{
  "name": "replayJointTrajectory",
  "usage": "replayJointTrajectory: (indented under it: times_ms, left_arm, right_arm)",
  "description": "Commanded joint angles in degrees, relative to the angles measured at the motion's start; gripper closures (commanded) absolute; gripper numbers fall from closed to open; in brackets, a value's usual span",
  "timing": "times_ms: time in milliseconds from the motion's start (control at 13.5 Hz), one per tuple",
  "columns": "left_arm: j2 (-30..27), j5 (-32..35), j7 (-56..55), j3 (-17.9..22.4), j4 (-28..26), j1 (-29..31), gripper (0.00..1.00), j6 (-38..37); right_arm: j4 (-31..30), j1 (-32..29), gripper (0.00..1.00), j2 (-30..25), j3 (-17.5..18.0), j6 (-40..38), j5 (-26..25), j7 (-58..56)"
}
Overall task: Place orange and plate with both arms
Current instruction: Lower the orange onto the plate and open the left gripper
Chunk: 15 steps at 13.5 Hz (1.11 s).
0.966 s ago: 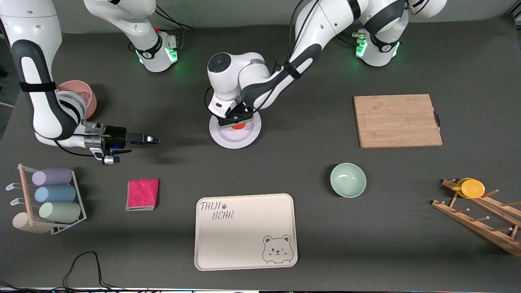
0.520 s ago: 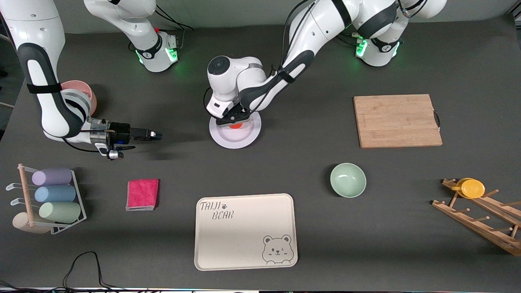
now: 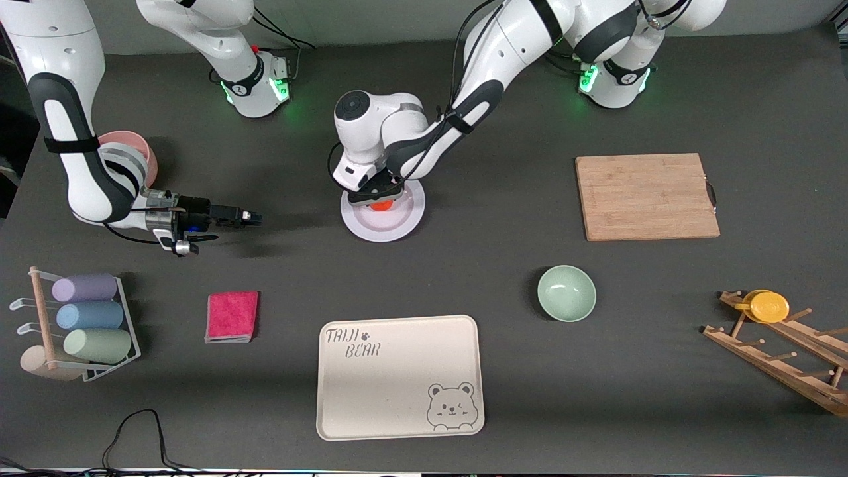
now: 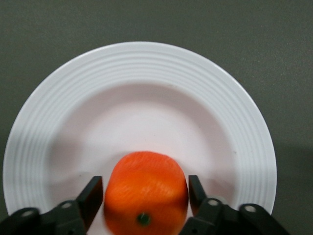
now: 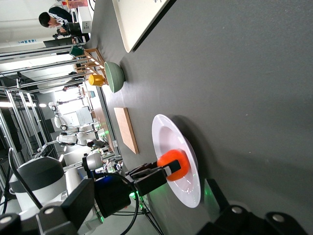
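Lowered the orange (image 4: 145, 192) onto the plate (image 3: 405, 224) mid-table, left end effector (image 3: 375, 196) fingers opening at its sides. Right end effector (image 3: 246, 216) edged back toward its own end, fully open, empty. Release under way.

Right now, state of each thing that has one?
orange: on the plate, between the left gripper's fingers
plate: flat on the table, holding the orange
left gripper: opening around the orange, over the plate
right gripper: waiting toward the right arm's end of the table
mint-green bowl: upright, empty
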Motion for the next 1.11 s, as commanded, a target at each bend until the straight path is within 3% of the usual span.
replayJointTrajectory:
  times_ms: [0,223,372,594,817,1040]
  left_arm:
    - [-0.9,0.3,1.9,0.5,2.3,-0.7,0.00,-3.8]
    - [-5.5,-2.2,3.9,-1.7,2.2,1.7,0.00,-9.1]
    - [-10.1,-5.7,8.2,-5.0,1.9,6.7,0.00,-14.9]
    - [-20.6,-8.4,11.9,-8.1,-4.6,16.0,0.00,-18.7]
    - [-30.6,-13.9,21.1,-8.3,-13.1,26.3,0.00,-19.5]
    - [-36.5,-18.2,34.1,-8.3,-15.6,37.1,0.00,-25.0]
  right_arm:
    - [-1.1,0.4,0.00,-0.6,-0.4,0.9,1.4,-2.9]
    - [-1.8,0.5,0.00,-0.8,-0.5,0.9,1.4,-2.9]
    - [-3.1,0.8,0.00,-1.0,-0.4,1.0,1.7,-4.4]
    - [-3.3,2.2,0.00,1.5,-0.4,0.2,2.5,-14.5]
    - [-6.2,6.3,0.00,3.1,-0.2,0.0,9.9,-20.9]
    - [-7.4,10.0,0.00,5.1,-0.2,0.0,15.0,-24.7]
